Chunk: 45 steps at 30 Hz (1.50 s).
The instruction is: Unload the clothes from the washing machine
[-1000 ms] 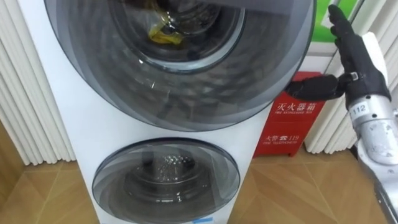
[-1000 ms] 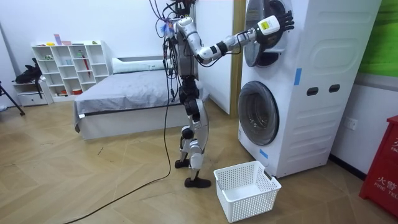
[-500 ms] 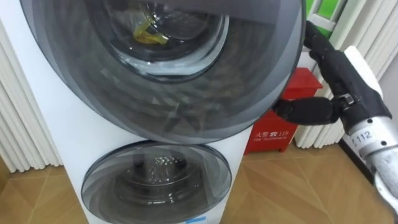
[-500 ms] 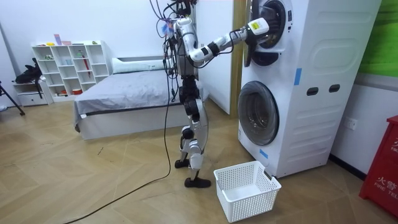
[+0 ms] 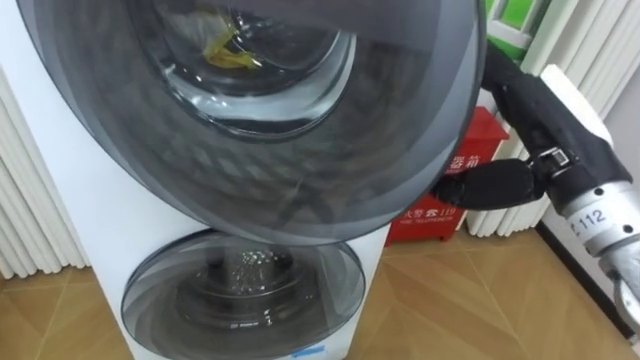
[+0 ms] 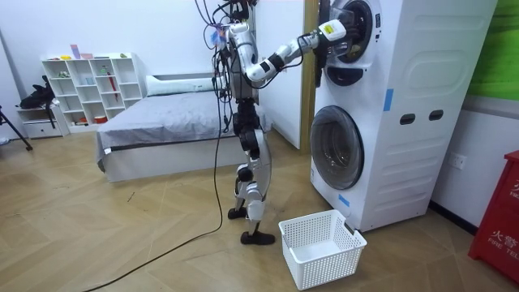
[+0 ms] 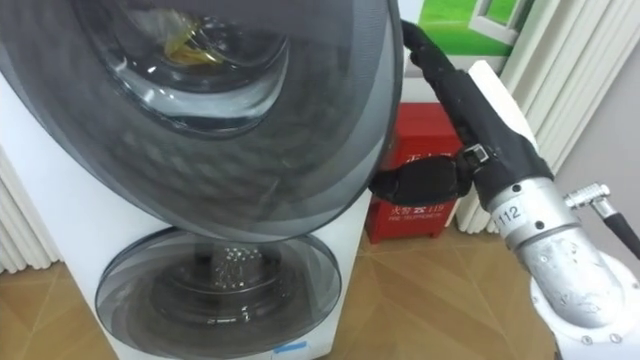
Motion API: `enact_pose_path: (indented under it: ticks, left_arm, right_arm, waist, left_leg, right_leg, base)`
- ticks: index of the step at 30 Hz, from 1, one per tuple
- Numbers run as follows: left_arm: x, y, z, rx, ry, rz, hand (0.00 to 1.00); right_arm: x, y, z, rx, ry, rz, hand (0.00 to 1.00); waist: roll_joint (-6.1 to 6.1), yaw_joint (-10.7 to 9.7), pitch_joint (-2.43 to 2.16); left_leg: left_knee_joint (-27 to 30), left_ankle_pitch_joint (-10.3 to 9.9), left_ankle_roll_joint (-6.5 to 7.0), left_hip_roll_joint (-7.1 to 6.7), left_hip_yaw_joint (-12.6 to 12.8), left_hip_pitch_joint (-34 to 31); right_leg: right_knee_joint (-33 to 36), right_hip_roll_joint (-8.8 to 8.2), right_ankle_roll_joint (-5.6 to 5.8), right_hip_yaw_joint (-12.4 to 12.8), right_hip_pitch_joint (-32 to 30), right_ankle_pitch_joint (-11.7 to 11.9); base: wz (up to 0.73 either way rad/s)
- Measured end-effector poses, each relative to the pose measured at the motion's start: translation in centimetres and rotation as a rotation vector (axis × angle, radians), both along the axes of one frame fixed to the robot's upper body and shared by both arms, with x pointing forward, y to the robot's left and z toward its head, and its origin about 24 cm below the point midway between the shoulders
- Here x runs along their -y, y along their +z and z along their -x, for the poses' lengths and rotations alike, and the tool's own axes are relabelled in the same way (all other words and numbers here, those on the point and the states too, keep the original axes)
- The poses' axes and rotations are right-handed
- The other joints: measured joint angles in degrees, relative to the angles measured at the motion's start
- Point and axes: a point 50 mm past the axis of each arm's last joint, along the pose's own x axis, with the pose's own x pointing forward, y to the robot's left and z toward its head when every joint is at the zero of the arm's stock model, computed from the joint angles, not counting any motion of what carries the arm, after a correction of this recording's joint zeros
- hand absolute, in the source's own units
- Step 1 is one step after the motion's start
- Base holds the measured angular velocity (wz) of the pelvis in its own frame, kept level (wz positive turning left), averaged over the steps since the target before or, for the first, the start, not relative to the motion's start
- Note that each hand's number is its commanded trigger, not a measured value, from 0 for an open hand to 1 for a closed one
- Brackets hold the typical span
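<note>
While the right hand (image 7: pixel 482 125) meets the door (image 7: pixel 250 150), grip unclear, crumpled yellow clothes (image 5: pixel 225 52) show inside.

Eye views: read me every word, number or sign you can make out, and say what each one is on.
"112": on the white tag at the wrist of the right robot hand.
Red box: white print, partly hidden behind the washer door and the robot hand; not readable whole.
Washing machine: blue label at the bottom edge, too small to read.
</note>
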Motion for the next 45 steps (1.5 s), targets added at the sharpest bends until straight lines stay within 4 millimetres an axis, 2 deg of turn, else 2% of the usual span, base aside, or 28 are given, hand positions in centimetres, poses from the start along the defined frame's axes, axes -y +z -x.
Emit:
enact_pose_path:
  ticks: [5,12,17,21,26,28,31,34,37,39,42,45]
  left_arm:
    - [0.0,0.0,0.1,0.005,-0.002,0.005,0.00]
    - [0.0,0.0,0.1,0.009,-0.005,0.005,0.00]
    - [0.0,0.1,-0.3,0.035,-0.011,0.009,0.00]
    - [-0.1,0.3,-1.0,0.054,-0.020,0.006,0.00]
    - [-0.3,0.5,-2.3,0.081,-0.038,-0.002,0.00]
    - [-0.4,0.6,-2.6,0.087,-0.040,-0.005,0.00]
    - [-0.5,0.6,-2.7,0.090,-0.041,-0.008,0.00]
    - [-0.7,0.7,-2.7,0.089,-0.041,-0.014,0.00]
    - [-0.9,0.7,-2.7,0.086,-0.040,-0.018,0.00]
    - [-1.1,0.8,-2.6,0.088,-0.031,-0.021,0.00]
    - [-1.1,0.7,-2.2,0.072,-0.022,-0.022,0.00]
    - [-1.2,0.5,-1.8,0.054,-0.016,-0.021,0.00]
  right_arm:
    - [-0.3,-0.1,0.1,-0.020,0.038,0.018,0.00]
    - [-1.6,0.4,0.8,-0.020,0.141,0.055,0.00]
    - [-4.4,1.8,1.8,0.037,0.341,0.062,0.00]
    - [-4.7,2.7,1.9,0.084,0.388,-0.013,0.00]
    - [-5.5,4.0,2.0,0.160,0.445,-0.016,0.00]
    - [-6.0,4.4,2.2,0.190,0.473,-0.019,0.00]
    - [-6.6,4.7,2.6,0.213,0.555,-0.058,0.00]
    - [-7.5,4.9,3.2,0.226,0.641,-0.088,0.00]
    - [-8.4,5.0,3.4,0.219,0.717,-0.105,0.00]
    - [-8.8,4.9,3.5,0.211,0.741,-0.096,0.00]
    - [-9.4,4.9,3.5,0.203,0.774,-0.082,0.00]
    - [-9.5,4.8,3.4,0.198,0.777,-0.080,0.00]
  waist:
    - [-0.13,0.3,-0.04]
    - [-1.07,0.6,-0.09]
    - [-1.12,1.4,-0.11]
    - [-1.25,0.7,-0.07]
    - [-2.26,0.8,-0.07]
    - [-2.58,1.4,-0.15]
    - [-3.08,3.4,0.03]
    - [-3.39,4.0,0.14]
    - [-3.79,5.8,0.17]
    - [-4.25,6.8,0.37]
    - [-4.75,7.7,0.61]
    - [-4.67,8.2,0.70]
  left_leg:
    - [0.0,0.2,-0.25,0.14,0.1,0.2]
    - [0.0,0.4,-0.68,0.59,0.0,-0.2]
    - [0.0,0.6,-0.97,0.74,-0.4,-0.3]
    - [0.1,0.7,-1.08,0.77,-0.4,-0.3]
    - [0.2,0.7,-1.18,0.78,-1.6,-0.6]
    - [0.5,0.7,-1.19,0.78,-2.5,-0.7]
    - [0.7,0.7,-1.22,0.77,-3.5,-0.6]
    - [0.5,0.6,-1.33,0.71,-5.1,-1.2]
    - [0.0,0.6,-1.42,0.75,-5.7,-1.2]
    - [0.0,0.6,-1.47,0.73,-6.2,-1.1]
    - [0.1,0.5,-1.46,0.68,-6.8,-1.1]
    - [0.1,0.3,-1.42,0.70,-6.8,-1.2]
  right_leg:
    - [0.2,0.09,-0.15,0.2,0.0,0.1]
    - [0.1,0.22,-0.29,0.0,-0.5,0.0]
    - [0.1,0.37,-0.83,-0.4,-0.5,0.2]
    - [0.4,0.21,-0.58,-0.4,-0.5,0.0]
    - [0.1,0.14,-0.51,-1.2,-0.1,0.0]
    - [0.0,0.14,-0.57,-1.9,0.5,-0.1]
    - [-0.1,0.07,-0.88,-2.8,1.2,-0.3]
    - [0.0,0.06,-0.93,-3.8,1.3,-0.6]
    - [0.0,0.04,-1.13,-4.4,1.5,-0.7]
    - [-0.2,-0.03,-1.17,-5.1,1.8,-0.8]
    - [-0.8,-0.03,-1.11,-5.4,2.2,-0.9]
    - [-1.0,-0.03,-1.00,-5.5,2.3,-0.9]
  base:
    - [-0.02]
    - [0.01]
    - [0.02]
    - [0.01]
    - [0.10]
    - [0.23]
    - [0.20]
    - [0.28]
    - [0.12]
    - [0.18]
    - [0.10]
    - [0.00]
